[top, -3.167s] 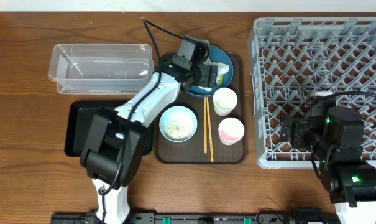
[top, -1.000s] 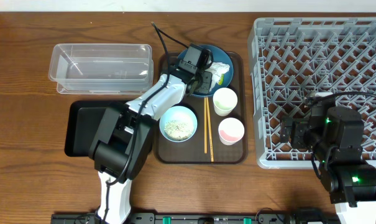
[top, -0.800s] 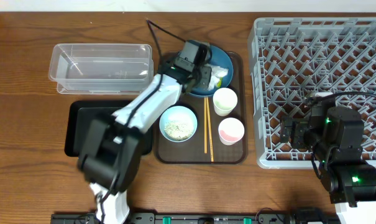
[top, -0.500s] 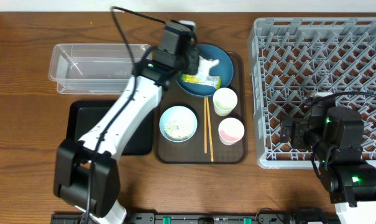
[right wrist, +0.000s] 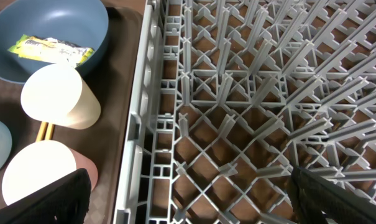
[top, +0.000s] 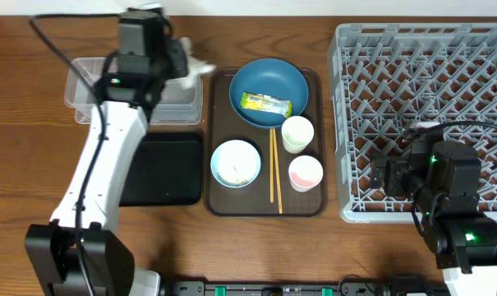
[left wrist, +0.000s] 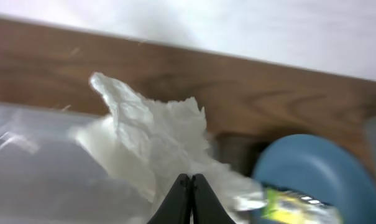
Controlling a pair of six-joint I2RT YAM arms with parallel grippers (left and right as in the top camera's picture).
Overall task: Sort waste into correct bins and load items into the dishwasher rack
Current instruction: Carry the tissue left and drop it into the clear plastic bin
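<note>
Left jaws: pinched shut on the crumpled tissue (left wrist: 151,140), the tips meeting on its lower fold, so the loose paper stands free ahead of them.
Right jaws: spread wide and holding nothing, low over the near left part of the rack (top: 421,74); we judge they are parked there to leave the brown serving tray (top: 310,204) to the other arm.
Tissue: in the air over the right end of the clear tub (top: 108,89), far left on the counter (top: 34,173); we read this as a carry to a bin, not yet released.
Black tray (top: 162,168): just near of the tub, the second bin.
Wrapper (top: 265,103): flat on the blue plate (top: 264,78); in our view it must go before the plate is racked.
Rice (top: 233,171): in the light blue bowl (top: 217,158), for the same reason.
Cream cup (top: 296,132), pink cup (top: 305,173), chopsticks (top: 273,168): mouths up, sticks between bowl and cups, waiting for the rack.
</note>
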